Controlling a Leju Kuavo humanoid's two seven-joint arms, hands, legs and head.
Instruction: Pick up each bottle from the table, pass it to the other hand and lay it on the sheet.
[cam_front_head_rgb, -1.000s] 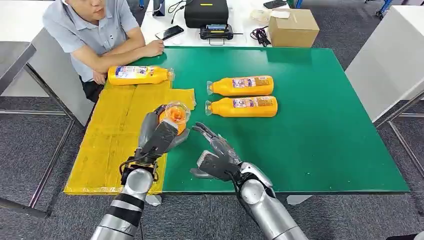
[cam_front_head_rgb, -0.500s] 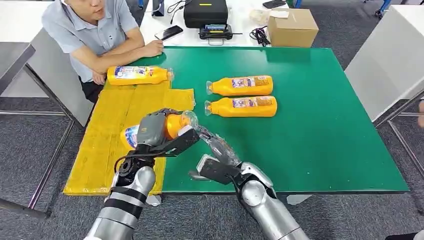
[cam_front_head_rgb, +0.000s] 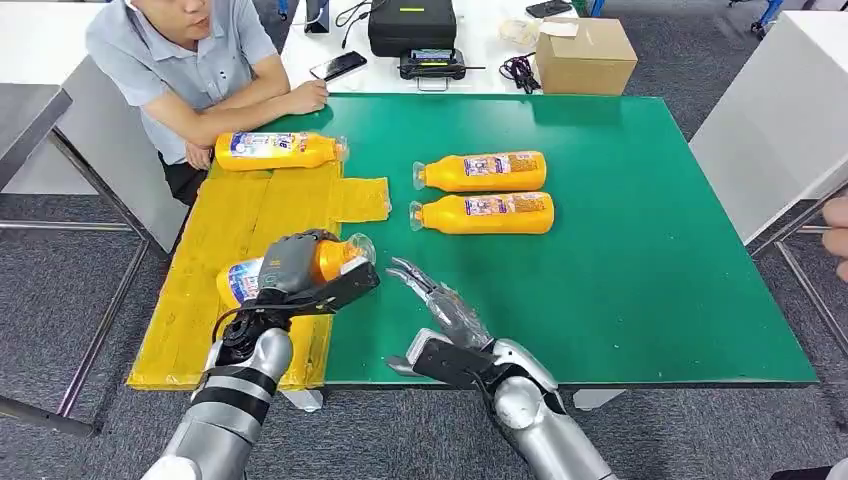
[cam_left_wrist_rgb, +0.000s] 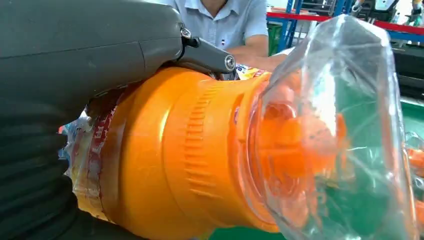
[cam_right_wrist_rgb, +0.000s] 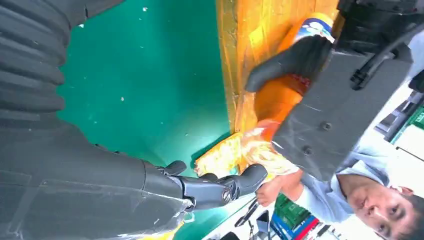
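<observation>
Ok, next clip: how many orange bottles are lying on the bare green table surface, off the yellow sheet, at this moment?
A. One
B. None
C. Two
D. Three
C. Two bottles lie side by side on the green table; another bottle lies at the far end of the yellow sheet, and the left hand holds a fourth bottle above that sheet.
</observation>
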